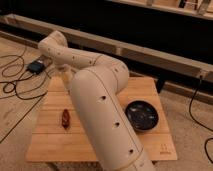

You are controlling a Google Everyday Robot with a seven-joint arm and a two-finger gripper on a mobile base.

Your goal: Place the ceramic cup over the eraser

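My pale arm [95, 95] fills the middle of the camera view, rising from the bottom edge and bending at an elbow [55, 44] at the upper left. My gripper [63, 75] hangs below that elbow over the back left of the wooden table [50, 142], mostly hidden behind the arm. The ceramic cup is not visible; it is hidden or out of view. A small dark reddish-brown object [65, 119], possibly the eraser, lies on the left part of the table, in front of the gripper.
A wide dark bowl [141, 115] sits on the right part of the table. Black cables [15, 82] and a small dark box [36, 66] lie on the floor to the left. A long dark bench or rail [150, 50] runs behind the table.
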